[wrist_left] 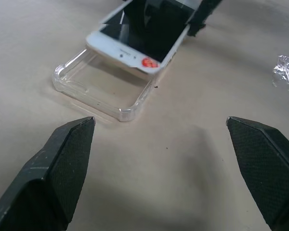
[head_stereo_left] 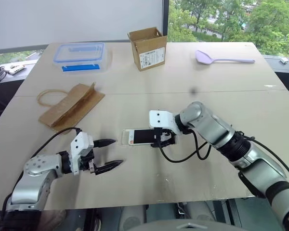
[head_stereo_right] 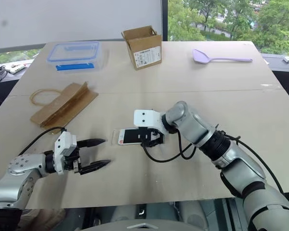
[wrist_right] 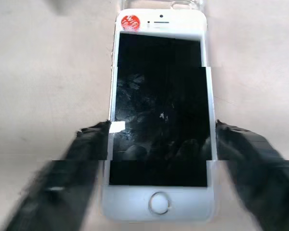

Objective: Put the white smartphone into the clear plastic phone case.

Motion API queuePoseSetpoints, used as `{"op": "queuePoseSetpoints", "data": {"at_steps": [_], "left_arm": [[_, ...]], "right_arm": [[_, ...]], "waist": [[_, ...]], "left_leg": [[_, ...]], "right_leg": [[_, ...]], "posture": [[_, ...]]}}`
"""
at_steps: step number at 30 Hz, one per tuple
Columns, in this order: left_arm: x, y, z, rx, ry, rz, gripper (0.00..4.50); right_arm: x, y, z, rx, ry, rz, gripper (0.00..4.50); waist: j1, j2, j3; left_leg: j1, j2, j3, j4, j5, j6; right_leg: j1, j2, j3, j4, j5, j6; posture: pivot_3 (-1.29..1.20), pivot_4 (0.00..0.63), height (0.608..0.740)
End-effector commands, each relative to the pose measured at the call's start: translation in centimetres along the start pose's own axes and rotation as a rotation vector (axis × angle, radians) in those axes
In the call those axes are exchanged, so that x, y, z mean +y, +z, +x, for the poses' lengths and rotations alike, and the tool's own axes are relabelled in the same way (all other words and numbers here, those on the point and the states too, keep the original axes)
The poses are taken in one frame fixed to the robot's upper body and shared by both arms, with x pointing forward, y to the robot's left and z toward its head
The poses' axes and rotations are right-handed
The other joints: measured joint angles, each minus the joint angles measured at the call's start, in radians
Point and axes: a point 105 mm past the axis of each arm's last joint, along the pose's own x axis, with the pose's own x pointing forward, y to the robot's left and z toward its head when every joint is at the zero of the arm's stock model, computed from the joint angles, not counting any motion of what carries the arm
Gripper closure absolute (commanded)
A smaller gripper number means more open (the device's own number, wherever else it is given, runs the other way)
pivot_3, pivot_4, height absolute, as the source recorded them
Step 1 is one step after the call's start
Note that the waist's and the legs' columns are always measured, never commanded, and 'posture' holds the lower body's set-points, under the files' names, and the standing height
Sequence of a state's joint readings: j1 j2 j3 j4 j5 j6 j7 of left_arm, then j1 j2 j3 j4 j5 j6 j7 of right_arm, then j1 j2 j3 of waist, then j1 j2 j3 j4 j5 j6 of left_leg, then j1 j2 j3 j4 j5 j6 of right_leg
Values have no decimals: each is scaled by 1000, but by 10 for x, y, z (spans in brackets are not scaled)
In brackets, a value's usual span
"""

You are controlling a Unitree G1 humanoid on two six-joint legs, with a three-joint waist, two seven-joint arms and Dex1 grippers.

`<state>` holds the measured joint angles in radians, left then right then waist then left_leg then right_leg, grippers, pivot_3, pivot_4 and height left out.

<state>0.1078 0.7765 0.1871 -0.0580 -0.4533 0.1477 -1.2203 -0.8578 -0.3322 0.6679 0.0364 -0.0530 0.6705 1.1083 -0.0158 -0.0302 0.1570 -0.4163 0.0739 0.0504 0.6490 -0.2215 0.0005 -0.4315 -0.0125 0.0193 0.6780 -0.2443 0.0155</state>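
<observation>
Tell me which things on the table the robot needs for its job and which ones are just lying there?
Needed for the job:
- white smartphone with black screen, between the right gripper's fingers
- clear plastic phone case, under the phone's raised end

Just lying about:
- clear plastic box with blue lid
- open brown cardboard box
- lilac plastic spatula
- flat brown paper bag
</observation>
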Motion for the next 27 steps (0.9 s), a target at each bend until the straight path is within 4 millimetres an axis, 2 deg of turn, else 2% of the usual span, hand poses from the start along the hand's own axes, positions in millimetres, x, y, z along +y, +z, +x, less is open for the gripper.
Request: {"op": "queuePoseSetpoints", "data": {"at_steps": [1, 4, 9, 13, 16, 22, 27], "left_arm": [[4, 4, -2, 2, 18, 21, 0], [11, 4, 0, -6, 62, -7, 0], [24, 8, -1, -23, 117, -55, 0], [34, 7, -8, 0, 136, -29, 0], [46, 6, -9, 22, 169, -5, 0], [69, 2, -4, 73, 268, 48, 0], [68, -7, 6, 129, 258, 93, 0]], "right_arm": [[-2, 7, -6, -8, -7, -28, 13], [-2, 13, -14, -49, -31, -16, 13], [-8, 24, -46, -131, -128, 1, 13], [2, 8, -63, -108, -167, 20, 13], [9, -11, -66, -63, -183, 58, 13], [-4, -49, -61, 50, -311, 90, 13], [-6, -50, -48, 16, -328, 116, 13]], "waist": [[0, 0, 0], [1, 0, 0], [2, 0, 0], [4, 0, 0], [3, 0, 0], [-2, 0, 0], [2, 0, 0]], "left_leg": [[0, 0, 0, 0, 0, 0], [0, 0, 0, 0, 0, 0], [0, 0, 0, 0, 0, 0], [-1, -1, 0, 0, 0, 0], [-1, -1, 0, 0, 0, 0], [0, -1, 0, 0, 0, 0], [-1, -1, 0, -1, 0, 0]], "right_leg": [[0, 0, 0, 0, 0, 0], [0, -1, 0, 0, 0, 0], [0, 0, -1, 0, 1, 2], [0, -1, -1, -1, 1, 1], [0, -1, -1, -1, 0, 0], [0, 0, 0, 0, 0, 0], [0, 0, 0, -1, 1, 2]], "posture": [[0, 150, 740], [0, 150, 740], [0, 150, 740], [0, 150, 740], [0, 150, 740], [0, 150, 740], [0, 150, 740]]}}
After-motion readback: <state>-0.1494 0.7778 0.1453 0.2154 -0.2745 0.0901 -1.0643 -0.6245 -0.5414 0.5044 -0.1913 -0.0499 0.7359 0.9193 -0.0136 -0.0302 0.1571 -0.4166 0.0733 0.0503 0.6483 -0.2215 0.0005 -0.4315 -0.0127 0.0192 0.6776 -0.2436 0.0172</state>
